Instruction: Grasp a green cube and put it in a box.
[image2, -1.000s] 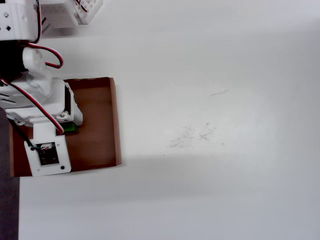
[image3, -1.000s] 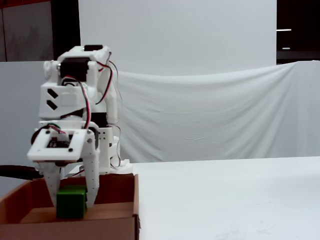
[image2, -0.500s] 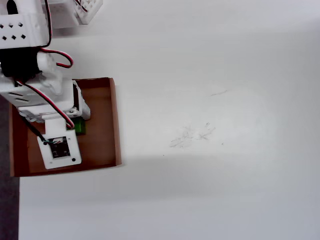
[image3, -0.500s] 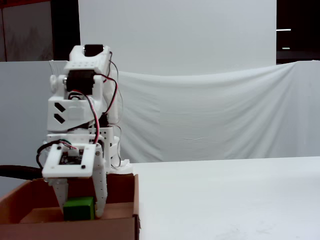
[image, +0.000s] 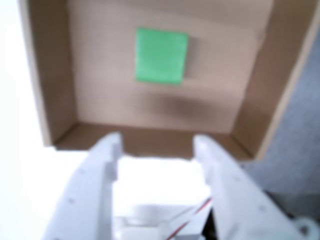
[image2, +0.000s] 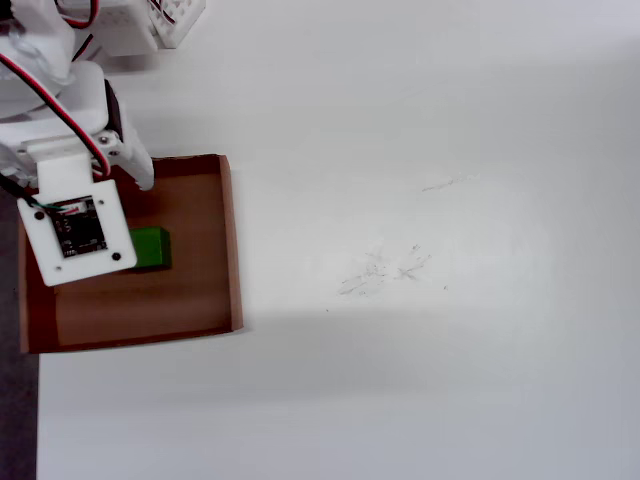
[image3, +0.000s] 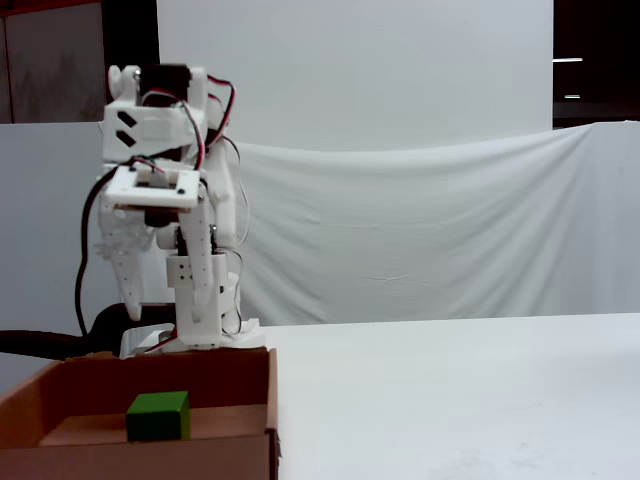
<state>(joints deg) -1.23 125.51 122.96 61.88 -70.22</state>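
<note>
The green cube (image: 162, 55) lies on the floor of the brown cardboard box (image: 50, 75), loose and touching no wall. It also shows in the overhead view (image2: 152, 247), partly under the arm's camera board (image2: 75, 225), and in the fixed view (image3: 158, 416). My gripper (image: 157, 142) is open and empty, its two white fingers spread wide. It hangs above the box's near wall, pointing down, well clear of the cube. In the fixed view the gripper (image3: 165, 325) is above the box (image3: 170, 455).
The box (image2: 200, 300) sits at the left edge of the white table (image2: 430, 250). The arm's base (image2: 150, 25) stands just behind it. A dark strip of floor (image2: 15, 400) runs along the table's left edge. A white cloth backdrop (image3: 420, 230) hangs behind.
</note>
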